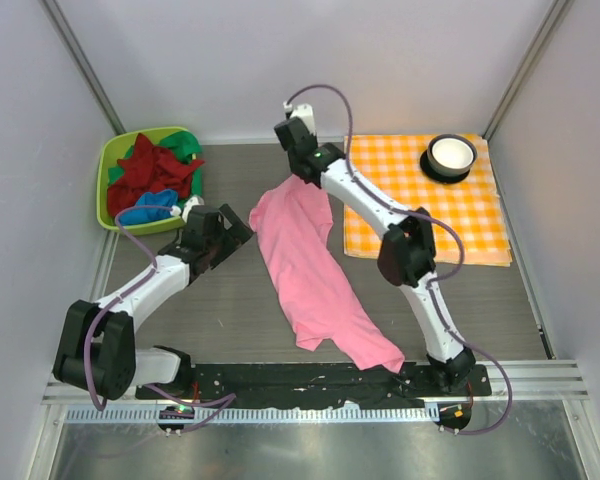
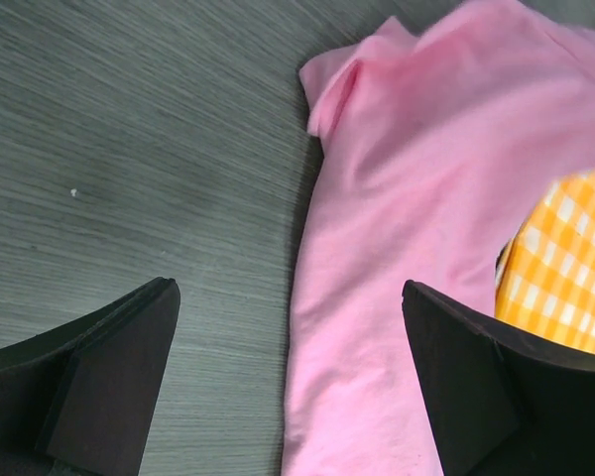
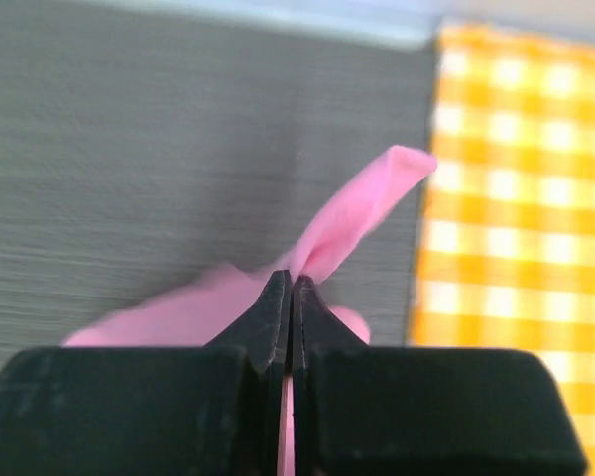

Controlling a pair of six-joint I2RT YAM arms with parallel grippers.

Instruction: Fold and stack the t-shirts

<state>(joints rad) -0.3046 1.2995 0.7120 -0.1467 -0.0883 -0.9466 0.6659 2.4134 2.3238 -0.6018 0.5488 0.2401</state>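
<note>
Near edge of the table [image 1: 210, 310]: black mounting plate [image 1: 310, 378] with both arm bases. The tail end of the pink t-shirt [image 1: 310, 270] reaches it just left of the right arm's base.

Mid-table: pink t-shirt lies stretched in a long, rumpled strip, running from the near edge up toward the far middle. Left gripper [image 1: 232, 232] hangs just left of the strip, jaws spread wide, nothing in them; its wrist view shows bare table under one finger and pink cloth under the other.

Farther back: right gripper [image 3: 291, 283] sits at the shirt's far end, jaws pressed together on a pinch of pink cloth, a small fold poking out past the tips.

Far right: orange-and-white checked cloth [image 1: 460, 215] lying flat, a white bowl [image 1: 450, 153] on a black saucer [image 1: 432, 170] at its far edge.

Far left corner: green bin [image 1: 106, 170] heaped with crumpled clothes: dark red shirt [image 1: 150, 170] on top, green shirt [image 1: 187, 147] toward the back, blue shirt [image 1: 150, 200] at the near side.
</note>
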